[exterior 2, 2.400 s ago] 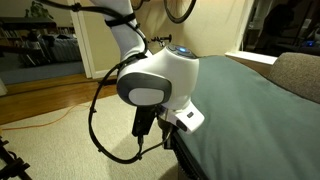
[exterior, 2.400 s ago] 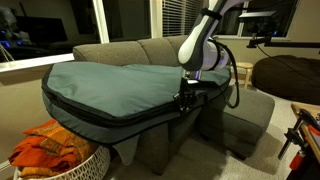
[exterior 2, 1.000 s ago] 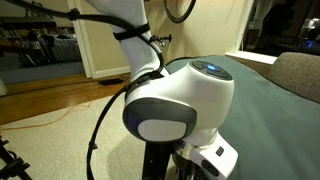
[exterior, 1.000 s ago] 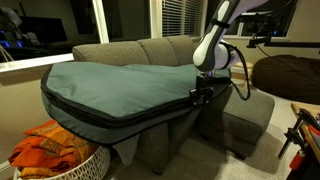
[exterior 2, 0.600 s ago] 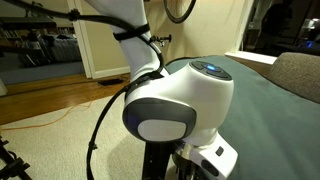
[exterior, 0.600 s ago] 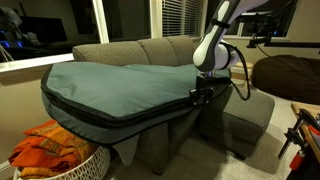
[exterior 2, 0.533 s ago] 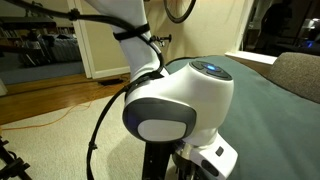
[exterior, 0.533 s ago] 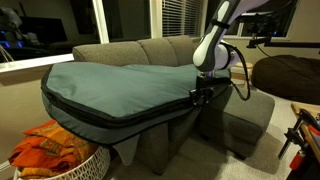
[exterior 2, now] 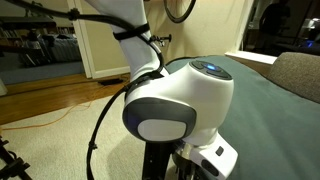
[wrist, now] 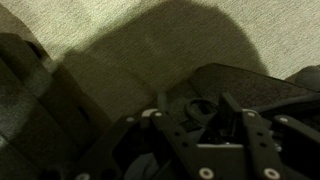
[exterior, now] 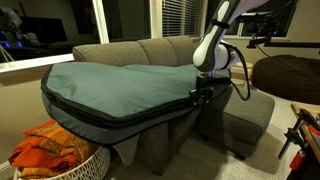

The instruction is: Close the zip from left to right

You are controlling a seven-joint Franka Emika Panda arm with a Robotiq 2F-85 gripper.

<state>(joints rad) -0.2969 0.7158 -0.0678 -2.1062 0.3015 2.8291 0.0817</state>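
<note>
A huge teal-grey padded bag (exterior: 110, 80) lies across the sofa in an exterior view. The zip (exterior: 120, 120) runs as a dark line along its black-trimmed front edge. My gripper (exterior: 198, 96) is at the right end of that edge, pointing down onto it. The wrist view is very dark. There the gripper (wrist: 205, 120) has a dark ring-shaped zip pull (wrist: 200, 108) between its fingers (wrist: 168, 131), and the jaws stand partly closed around it. In an exterior view the white and grey wrist housing (exterior 2: 185, 100) fills the frame and hides the fingers; the bag (exterior 2: 275, 110) spreads to its right.
The grey sofa (exterior: 150, 50) carries the bag, and its chaise (exterior: 250, 115) sticks out below the arm. A basket of orange cloth (exterior: 50, 150) stands on the floor at the front left. A brown cushion (exterior: 285, 75) is at the right. A black cable (exterior 2: 100, 125) loops off the arm.
Since the oldest frames the gripper has moved right along the bag's edge to its right end. Over the last second nothing has moved.
</note>
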